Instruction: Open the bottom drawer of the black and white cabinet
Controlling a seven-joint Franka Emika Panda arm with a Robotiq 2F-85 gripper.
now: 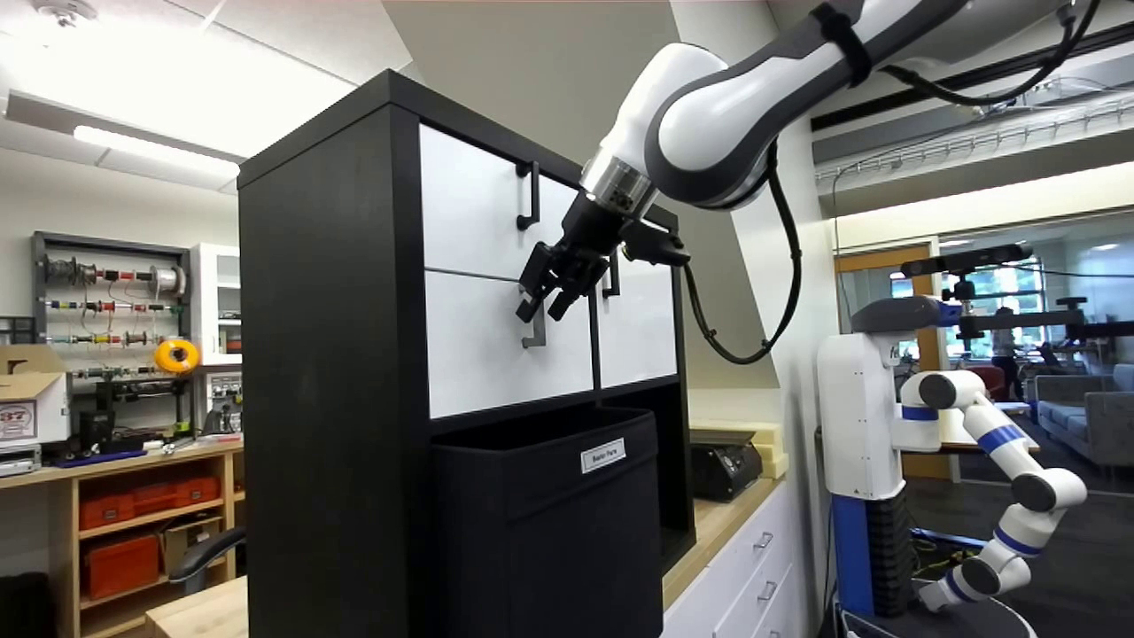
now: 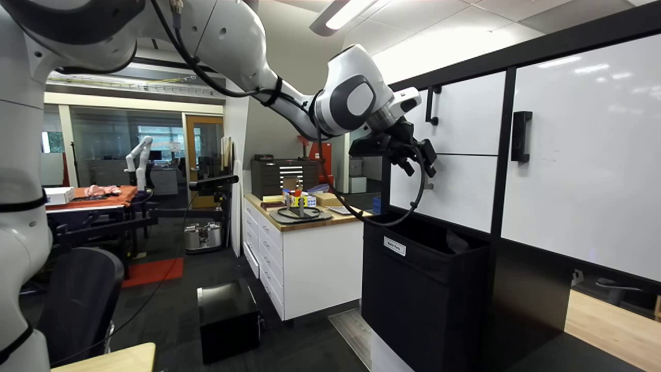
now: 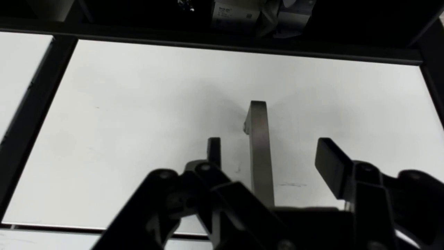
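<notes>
The black and white cabinet (image 1: 319,354) (image 2: 508,155) shows in both exterior views. Its bottom drawer (image 1: 483,372) (image 2: 459,199) has a white front flush with the black frame, so it is closed. A grey metal bar handle (image 1: 537,337) (image 2: 429,186) on it is partly hidden by the gripper. In the wrist view, which looks upside down, the drawer front (image 3: 138,104) fills most of the picture. My gripper (image 1: 542,312) (image 2: 421,169) (image 3: 269,156) is open in front of the drawer. The handle (image 3: 261,149) lies between its fingers in that view, nearer the left one, with gaps on both sides.
A black fabric bin (image 1: 549,532) (image 2: 413,294) with a white label juts out below the drawer. The upper white drawer (image 1: 469,195) with a black handle is above. The arm's cable (image 1: 793,266) hangs in a loop. A white-drawered counter (image 2: 320,268) stands behind.
</notes>
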